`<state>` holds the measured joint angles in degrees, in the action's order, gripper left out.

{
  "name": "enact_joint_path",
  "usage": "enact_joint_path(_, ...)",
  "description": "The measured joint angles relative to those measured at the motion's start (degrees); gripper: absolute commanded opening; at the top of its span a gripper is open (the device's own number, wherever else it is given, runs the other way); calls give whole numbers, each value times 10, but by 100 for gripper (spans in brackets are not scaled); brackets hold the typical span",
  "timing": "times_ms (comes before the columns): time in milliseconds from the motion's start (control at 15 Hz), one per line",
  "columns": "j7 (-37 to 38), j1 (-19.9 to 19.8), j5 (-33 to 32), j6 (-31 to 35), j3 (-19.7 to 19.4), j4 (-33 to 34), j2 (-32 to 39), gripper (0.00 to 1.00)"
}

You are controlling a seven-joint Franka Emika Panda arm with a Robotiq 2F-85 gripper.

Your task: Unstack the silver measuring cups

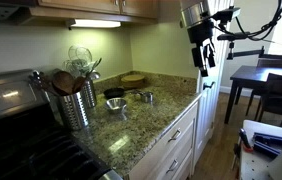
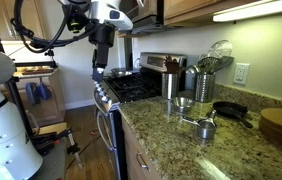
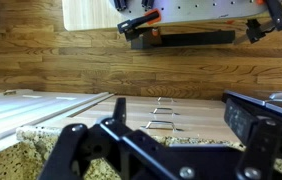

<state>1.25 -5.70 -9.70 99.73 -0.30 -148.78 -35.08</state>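
Note:
The silver measuring cups (image 1: 117, 104) sit on the granite counter in front of the dark pan, and a wider silver bowl lies apart from them. In the other exterior view they show as a round bowl (image 2: 184, 102) and a handled cup (image 2: 206, 128). My gripper (image 1: 203, 55) hangs high in the air off the counter's end, far from the cups; it also shows in an exterior view (image 2: 99, 60). In the wrist view its fingers (image 3: 181, 108) are spread wide and empty, facing the cabinet drawers and wooden floor. The cups are out of the wrist view.
A perforated steel utensil canister (image 1: 76, 103) stands by the stove (image 2: 131, 88). A dark round pan (image 2: 231, 110) and a round wooden board (image 2: 281, 125) lie behind the cups. A dark table and chairs (image 1: 266, 85) stand beyond the counter's end.

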Motion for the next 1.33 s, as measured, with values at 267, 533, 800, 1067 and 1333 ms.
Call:
enact_joint_path(267, 0, 0, 0, 0, 0, 0, 0, 100)
enact_joint_path(533, 0, 1, 0, 0, 0, 0, 0, 100)
enact_joint_path(800, 26, 2, 0, 5, 4, 11, 22, 100)
enact_joint_path(1067, 106, 2, 0, 25, 18, 46, 78, 100)
enact_joint_path(1333, 227, 1, 0, 53, 26, 96, 154, 100)
